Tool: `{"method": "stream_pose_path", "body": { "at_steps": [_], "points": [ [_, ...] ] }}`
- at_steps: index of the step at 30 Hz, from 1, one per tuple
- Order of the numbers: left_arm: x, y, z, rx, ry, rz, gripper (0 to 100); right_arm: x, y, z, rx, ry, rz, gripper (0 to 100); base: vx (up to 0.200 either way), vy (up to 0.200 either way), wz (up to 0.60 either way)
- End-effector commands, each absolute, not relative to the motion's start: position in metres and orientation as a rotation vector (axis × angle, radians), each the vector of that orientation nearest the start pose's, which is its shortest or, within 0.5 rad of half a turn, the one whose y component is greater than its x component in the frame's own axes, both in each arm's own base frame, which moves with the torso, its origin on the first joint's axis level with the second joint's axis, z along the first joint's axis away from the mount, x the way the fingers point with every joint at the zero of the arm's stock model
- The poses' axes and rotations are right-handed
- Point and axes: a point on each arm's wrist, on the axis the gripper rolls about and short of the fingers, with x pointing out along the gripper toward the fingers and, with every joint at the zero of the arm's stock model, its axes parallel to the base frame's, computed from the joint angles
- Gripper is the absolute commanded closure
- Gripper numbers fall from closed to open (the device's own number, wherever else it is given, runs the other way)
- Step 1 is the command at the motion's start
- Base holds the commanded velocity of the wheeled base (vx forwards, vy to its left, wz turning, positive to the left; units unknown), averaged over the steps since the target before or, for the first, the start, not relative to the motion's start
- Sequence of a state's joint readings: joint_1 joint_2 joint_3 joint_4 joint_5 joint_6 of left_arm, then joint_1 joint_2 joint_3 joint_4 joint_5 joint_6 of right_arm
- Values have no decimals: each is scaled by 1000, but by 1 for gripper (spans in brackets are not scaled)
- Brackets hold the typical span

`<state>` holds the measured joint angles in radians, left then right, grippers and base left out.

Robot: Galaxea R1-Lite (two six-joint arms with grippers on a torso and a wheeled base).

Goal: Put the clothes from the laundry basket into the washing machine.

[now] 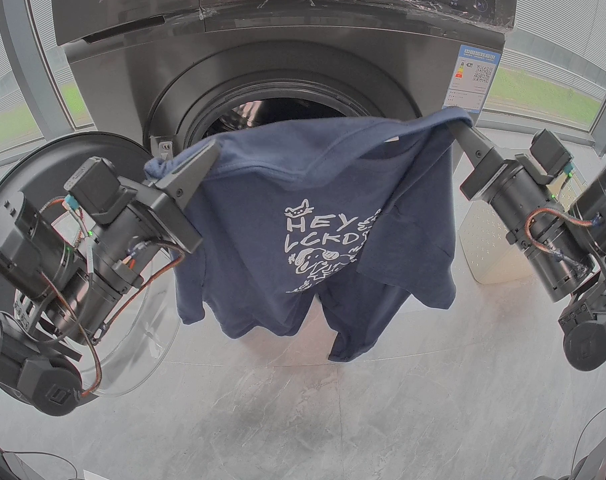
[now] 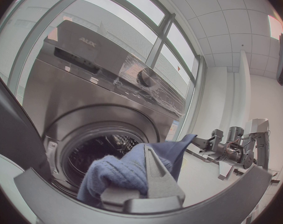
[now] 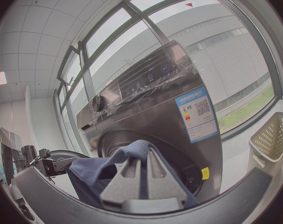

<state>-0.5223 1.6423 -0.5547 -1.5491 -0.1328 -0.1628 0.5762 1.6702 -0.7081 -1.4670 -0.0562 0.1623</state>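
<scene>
pale marble floor (image 1: 329,421) spreads before the open washing machine (image 1: 283,68), where left gripper (image 1: 206,153) and right gripper (image 1: 457,128), each clamped on a shoulder, stretch the navy t-shirt (image 1: 303,188), seemingly light, limp, best held there.

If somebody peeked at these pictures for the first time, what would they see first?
The big blue T-shirt with white cartoon lettering, stretched out in the air between the left gripper and the right gripper, each pinching a top corner. Right behind it is the dark washing machine, its round door swung open on the robot's left. A pale laundry basket stands on the floor to the machine's right.
</scene>
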Motion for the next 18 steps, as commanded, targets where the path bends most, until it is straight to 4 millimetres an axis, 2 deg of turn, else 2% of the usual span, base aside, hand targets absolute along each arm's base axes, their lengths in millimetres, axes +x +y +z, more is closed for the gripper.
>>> {"method": "stream_pose_path", "body": {
  "at_steps": [1, 3, 4, 11, 16, 18],
  "points": [
    [229, -164, 203, -248, -320, -751, 100, 249, 176, 218, 297, -342, 583, 100, 0, 0, 0],
    [230, -169, 201, -248, -313, -760, 100, 253, 180, 206, 281, -305, 583, 100, 0, 0, 0],
    [232, -176, 202, -254, -323, -764, 100, 257, 185, 191, 260, -255, 585, 0, 0, 0, 0],
    [239, -187, 215, -267, -379, -764, 100, 270, 196, 131, 186, -66, 588, 0, 0, 0, 0],
    [238, -190, 219, -275, -396, -775, 100, 274, 203, 116, 172, -27, 598, 0, 0, 0, 0],
    [237, -191, 220, -277, -400, -778, 100, 273, 208, 101, 156, 18, 607, 0, 0, 0, 0]
  ]
}}
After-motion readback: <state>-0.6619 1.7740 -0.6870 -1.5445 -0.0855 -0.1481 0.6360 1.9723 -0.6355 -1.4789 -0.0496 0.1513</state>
